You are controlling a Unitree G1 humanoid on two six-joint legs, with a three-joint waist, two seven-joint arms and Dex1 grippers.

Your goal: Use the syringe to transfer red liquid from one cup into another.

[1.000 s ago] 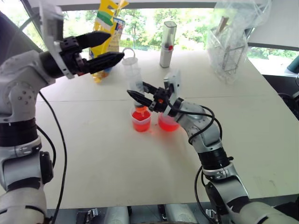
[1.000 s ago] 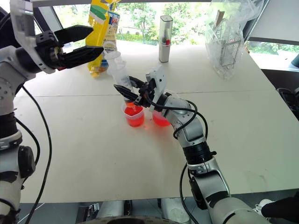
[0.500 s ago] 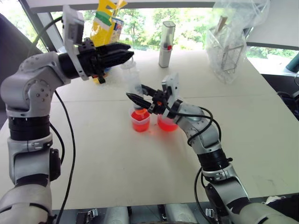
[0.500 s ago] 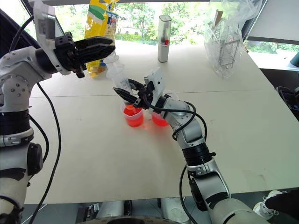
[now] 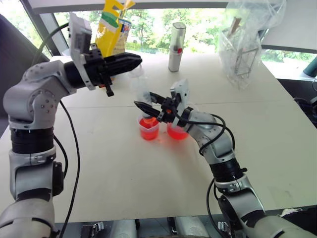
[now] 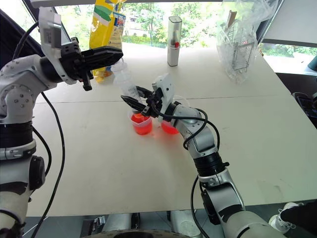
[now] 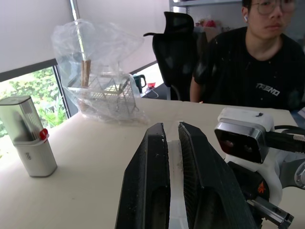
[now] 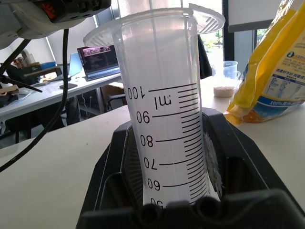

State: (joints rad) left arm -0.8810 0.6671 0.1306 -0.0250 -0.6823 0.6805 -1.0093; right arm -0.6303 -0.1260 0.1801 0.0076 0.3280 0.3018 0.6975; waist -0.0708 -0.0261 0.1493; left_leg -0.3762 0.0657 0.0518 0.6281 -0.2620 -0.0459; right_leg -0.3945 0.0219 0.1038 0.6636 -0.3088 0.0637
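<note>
The right claw (image 5: 148,101) is clamped around the clear barrel of the syringe (image 5: 144,94), holding it tilted with its tip dipped into the smaller cup (image 5: 149,128) of red liquid (image 5: 149,132) directly beneath. Just beside that cup, under the right wrist, stands the larger cup (image 5: 177,131), also holding red. Above and beyond, the left claw (image 5: 132,61) is pinched shut on the syringe's plunger top. Farther across the worktop (image 5: 124,168) stands a yellow bag (image 5: 111,25).

A clear graduated syringe (image 5: 143,89) is tilted tip-down into the smaller cup (image 5: 149,128) of red liquid (image 5: 148,124), just beside the larger cup (image 5: 177,131).
</note>
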